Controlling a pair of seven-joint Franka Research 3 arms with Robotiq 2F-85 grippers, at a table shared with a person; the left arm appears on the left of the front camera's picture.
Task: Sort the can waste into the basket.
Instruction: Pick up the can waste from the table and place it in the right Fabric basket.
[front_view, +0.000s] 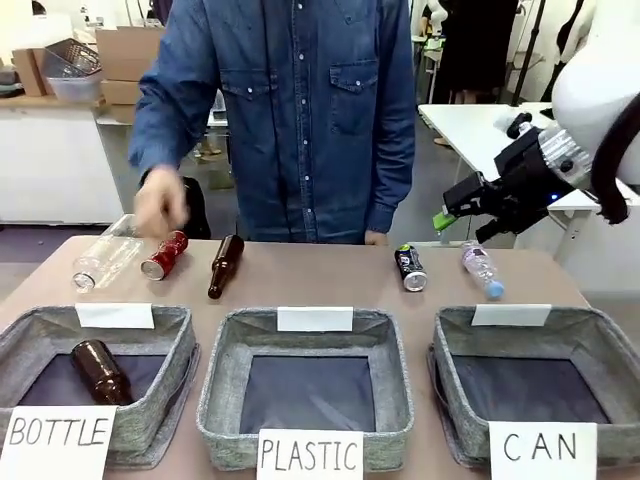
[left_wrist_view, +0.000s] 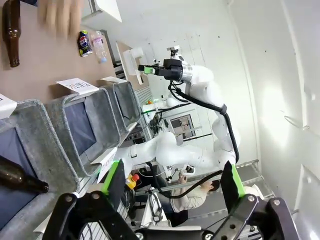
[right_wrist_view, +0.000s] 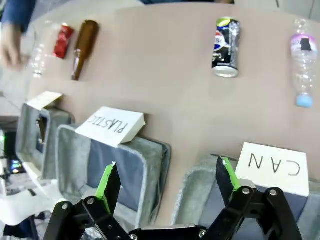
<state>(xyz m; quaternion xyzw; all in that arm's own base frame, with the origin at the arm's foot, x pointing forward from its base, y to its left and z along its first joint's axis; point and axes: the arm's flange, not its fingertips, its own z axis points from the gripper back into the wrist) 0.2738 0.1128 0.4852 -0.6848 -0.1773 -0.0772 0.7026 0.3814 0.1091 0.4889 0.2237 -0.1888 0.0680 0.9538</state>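
1. Dark can (front_view: 410, 268) lies beyond the CAN basket (front_view: 600, 335), long axis pointing toward me; red can (front_view: 164, 255) lies far left, by the person's hand (front_view: 160, 205).
2. My right gripper (front_view: 452, 215) hovers above and right of the dark can, jaws apart and empty: the nearer arm.
3. My left gripper (left_wrist_view: 172, 180), jaws also apart, is farther off.

The robot's right arm (front_view: 598, 95) comes in from the right side, its black wrist angled down and inward. The right claw (front_view: 452, 210) is held raised, its green-padded jaws spread wide and holding nothing. The left claw (left_wrist_view: 174, 172) is spread just as wide, also bare. Opposite, the person's hand (front_view: 160, 205) hangs low, blurred in motion, arm stretched forward.
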